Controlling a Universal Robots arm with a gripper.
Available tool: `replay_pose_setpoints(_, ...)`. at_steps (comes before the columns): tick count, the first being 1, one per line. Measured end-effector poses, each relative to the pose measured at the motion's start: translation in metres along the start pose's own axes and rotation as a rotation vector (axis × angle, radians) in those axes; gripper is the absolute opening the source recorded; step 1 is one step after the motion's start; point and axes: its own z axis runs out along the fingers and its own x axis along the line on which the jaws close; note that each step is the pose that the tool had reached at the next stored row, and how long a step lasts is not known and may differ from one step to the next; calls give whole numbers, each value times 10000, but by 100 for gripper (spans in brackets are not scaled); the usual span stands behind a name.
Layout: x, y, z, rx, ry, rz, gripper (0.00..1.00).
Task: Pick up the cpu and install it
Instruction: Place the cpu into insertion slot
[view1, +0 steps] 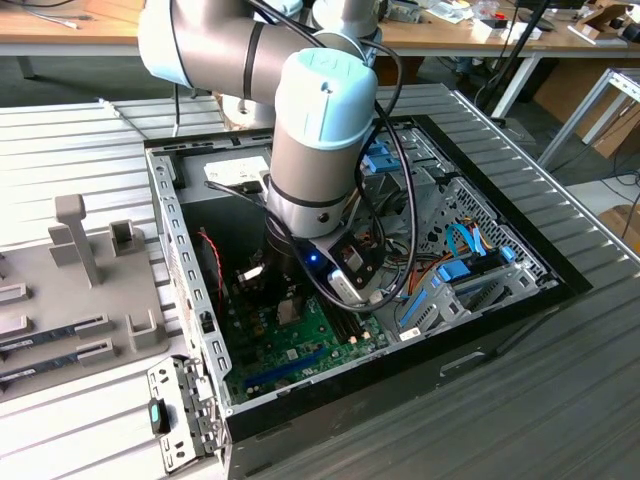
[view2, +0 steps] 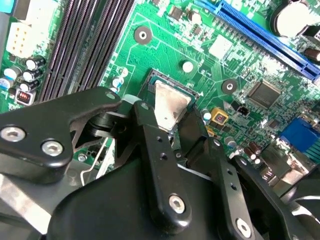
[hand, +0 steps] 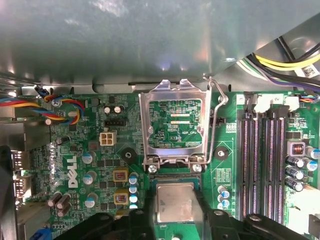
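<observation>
The cpu (hand: 175, 197) is a small square chip with a silver-grey top and shows in both wrist views. It lies level in the black socket (view2: 167, 80) on the green motherboard (view1: 300, 345). My gripper (view2: 170, 114) reaches down over it, and its black fingers (view2: 145, 135) sit around two opposite edges of the cpu (view2: 172, 102). The socket's metal lid (hand: 172, 125) stands flipped open just beyond the chip, with its wire lever (hand: 220, 100) raised beside it. In the exterior view the arm's wrist (view1: 315, 180) hangs inside the open computer case and hides the gripper.
Black memory slots (hand: 262, 165) run beside the socket and a long blue slot (view2: 260, 35) lies on its other side. Coloured cables (hand: 60, 107) and the case's metal wall (hand: 150, 40) are close by. A grey parts holder (view1: 80, 250) sits at the exterior view's left.
</observation>
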Motion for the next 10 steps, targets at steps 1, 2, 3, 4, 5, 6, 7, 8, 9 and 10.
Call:
replay_pose_setpoints(1,0,0,0,2,2,0,45)
replay_pose_setpoints(2,0,0,-1,2,2,0,45)
replay_pose_setpoints(3,0,0,-1,3,3,-1,45)
replay_pose_setpoints(4,0,-1,-12,-14,1,0,45)
replay_pose_setpoints(5,0,-1,-21,-25,-2,1,45)
replay_pose_setpoints(6,0,-1,-32,-32,-4,1,45)
replay_pose_setpoints(7,0,-1,-51,-34,-2,1,45)
replay_pose_setpoints(8,0,-3,-67,-24,3,-1,45)
replay_pose_setpoints(9,0,-3,-78,-27,1,-1,45)
replay_pose_setpoints(10,-1,-4,-90,-25,2,-1,45)
